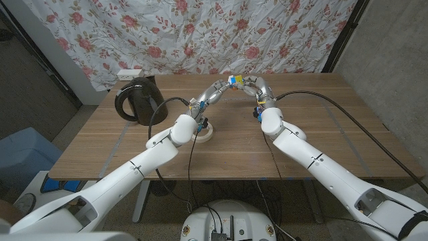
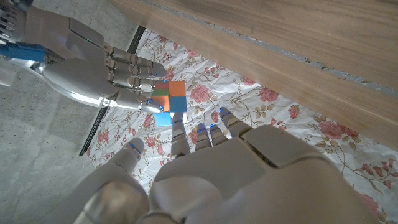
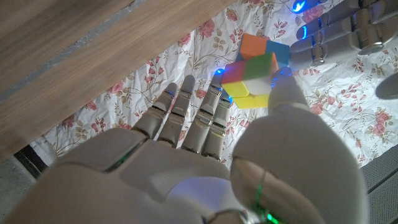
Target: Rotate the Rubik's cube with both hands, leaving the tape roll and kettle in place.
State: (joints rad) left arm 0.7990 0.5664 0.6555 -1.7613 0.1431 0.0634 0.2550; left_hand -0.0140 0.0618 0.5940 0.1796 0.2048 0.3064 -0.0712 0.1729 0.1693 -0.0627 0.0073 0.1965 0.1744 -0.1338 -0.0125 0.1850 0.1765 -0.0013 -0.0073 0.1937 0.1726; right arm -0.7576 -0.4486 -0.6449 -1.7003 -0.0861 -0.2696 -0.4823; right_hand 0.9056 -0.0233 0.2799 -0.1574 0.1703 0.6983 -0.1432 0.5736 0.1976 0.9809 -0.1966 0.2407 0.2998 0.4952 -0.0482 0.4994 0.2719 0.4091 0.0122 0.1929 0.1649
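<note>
The Rubik's cube (image 1: 233,79) is held up above the far middle of the table in my right hand. My left hand (image 1: 217,90) reaches it from the left, and my right hand (image 1: 253,87) from the right. In the left wrist view my left hand's (image 2: 249,168) fingertips touch the cube (image 2: 171,99), and my right hand (image 2: 93,68) closes its fingers on the other side. In the right wrist view my right hand's (image 3: 205,155) thumb presses the cube (image 3: 255,71), one layer of which sits turned out of line. The left hand (image 3: 336,31) is open at its far side.
A black kettle (image 1: 137,99) stands at the table's back left. The white tape roll (image 1: 204,132) lies near the middle, partly behind my left arm. A white power strip (image 1: 130,72) sits at the back edge, with a floral curtain (image 1: 200,33) behind the table.
</note>
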